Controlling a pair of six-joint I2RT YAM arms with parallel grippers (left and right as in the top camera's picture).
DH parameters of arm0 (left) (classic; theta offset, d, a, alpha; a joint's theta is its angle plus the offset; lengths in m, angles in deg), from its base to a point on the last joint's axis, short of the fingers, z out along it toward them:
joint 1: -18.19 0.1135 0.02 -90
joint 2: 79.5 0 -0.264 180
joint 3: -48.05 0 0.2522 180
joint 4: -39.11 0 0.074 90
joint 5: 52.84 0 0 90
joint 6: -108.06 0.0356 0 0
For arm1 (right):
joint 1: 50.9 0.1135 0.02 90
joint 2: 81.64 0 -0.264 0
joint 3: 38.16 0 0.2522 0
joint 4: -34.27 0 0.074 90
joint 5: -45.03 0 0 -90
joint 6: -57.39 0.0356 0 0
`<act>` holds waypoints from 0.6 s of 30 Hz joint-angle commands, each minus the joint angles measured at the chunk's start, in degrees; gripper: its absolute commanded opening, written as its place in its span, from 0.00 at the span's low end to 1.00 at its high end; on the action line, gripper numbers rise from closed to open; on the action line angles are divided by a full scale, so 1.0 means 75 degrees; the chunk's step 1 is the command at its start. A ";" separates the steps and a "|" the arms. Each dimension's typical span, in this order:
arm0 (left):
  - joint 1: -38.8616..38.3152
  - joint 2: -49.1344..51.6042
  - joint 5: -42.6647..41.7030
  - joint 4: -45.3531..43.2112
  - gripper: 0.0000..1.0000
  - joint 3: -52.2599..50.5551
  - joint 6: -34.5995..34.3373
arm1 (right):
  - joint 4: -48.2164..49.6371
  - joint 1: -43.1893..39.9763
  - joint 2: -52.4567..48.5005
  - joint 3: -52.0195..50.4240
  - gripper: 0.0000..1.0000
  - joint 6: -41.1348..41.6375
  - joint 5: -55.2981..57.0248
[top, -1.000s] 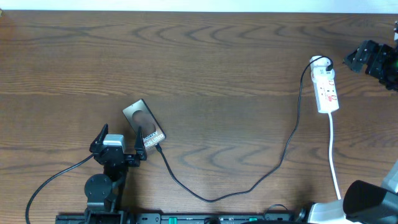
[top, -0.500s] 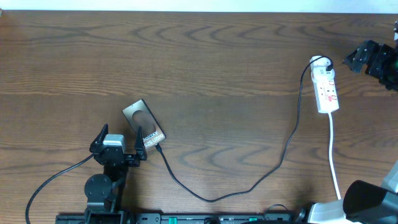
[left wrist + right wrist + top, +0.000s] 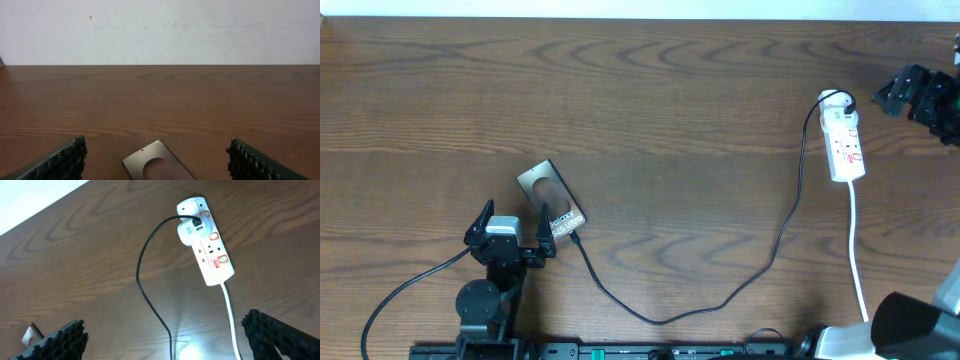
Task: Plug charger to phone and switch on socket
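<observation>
Nothing has shifted on the table (image 3: 650,90) over the past second: both arms and every item sit where they were. At the near left, the left pincer (image 3: 513,215) is spread wide and holds nothing. The phone (image 3: 552,197) lies just ahead of it, seen low between its fingers (image 3: 60,162) in the wrist view. Its long axis runs diagonally, from far-left to near-right. The charger (image 3: 720,300) meets the phone's near-right end, though whether the plug is fully seated cannot be told. From there the black cable loops along the near edge and climbs to a white adapter (image 3: 189,231) at the far end of the socket (image 3: 844,145).

That white strip runs roughly far to near beside the right edge, red-marked switches (image 3: 216,260) facing up, its white lead (image 3: 858,250) trailing toward the near edge. The right pincer (image 3: 164,325) hovers just right of the strip's far end, also spread wide and empty. It is plainly the nearer arm for the switch, the left being well apart. Bare wood surrounds the strip, so the likely press from above has open room, with only the cable at the far end to avoid
</observation>
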 commanded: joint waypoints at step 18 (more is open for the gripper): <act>-0.0038 -0.0052 0.0012 0.0335 0.88 -0.0087 0.0070 | 0.0114 0.1338 0.3649 -0.0268 0.99 -0.0157 0.0219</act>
